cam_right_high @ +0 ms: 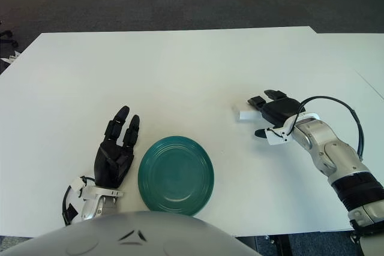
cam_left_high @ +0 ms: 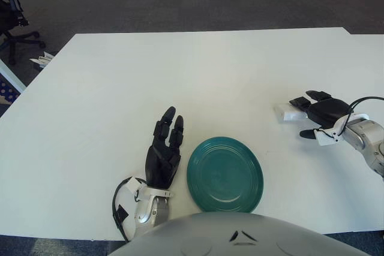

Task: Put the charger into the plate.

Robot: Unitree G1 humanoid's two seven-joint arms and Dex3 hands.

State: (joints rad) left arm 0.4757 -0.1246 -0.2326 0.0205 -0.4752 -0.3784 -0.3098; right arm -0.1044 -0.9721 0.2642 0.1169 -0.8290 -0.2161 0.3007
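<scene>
A white table is seen from above, with a teal plate set near its front edge, empty. The charger (small, white, blocky) lies on the table to the right of the plate and well apart from it, not yet in the plate. The right hand is placed at the charger's right end, with two dark fingers laid over the top of it and the thumb held lower and clear of it; the fingers are extended, touching the charger but not closed around it, so no grasp is recorded. The left hand is seen just beside the plate on its left, palm side turned toward the plate, fingers straight and relaxed, nothing held. An office chair is partly visible on the dark floor at the far left
</scene>
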